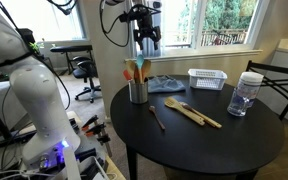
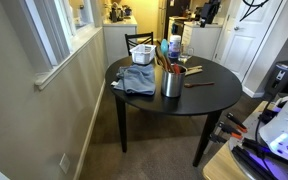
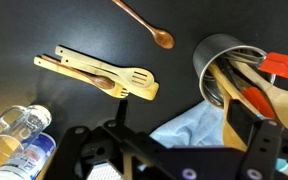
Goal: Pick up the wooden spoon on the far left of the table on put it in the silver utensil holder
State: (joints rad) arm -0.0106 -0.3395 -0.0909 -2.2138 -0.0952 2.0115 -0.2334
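Note:
The wooden spoon [image 1: 156, 117] is slim and dark brown and lies flat on the round black table [image 1: 214, 150], just in front of the silver utensil holder [image 1: 137, 91]. In the wrist view the spoon [image 3: 144, 22] runs along the top edge, bowl to the right. The holder [image 3: 222, 62] stands at the right with red, orange and wooden utensils in it. It also shows in an exterior view [image 2: 172, 82], with the spoon [image 2: 199, 84] beside it. My gripper [image 1: 144, 38] hangs high above the holder, open and empty. Its fingers [image 3: 248, 130] frame the bottom of the wrist view.
Two pale wooden utensils [image 3: 99, 72] lie crossed mid-table. A blue cloth [image 3: 189, 125] lies behind the holder, a white slatted basket [image 1: 207, 78] at the back, and a clear glass mug and a blue-and-white tub with a white lid at the right. A dark chair [image 1: 279, 80] stands by the table.

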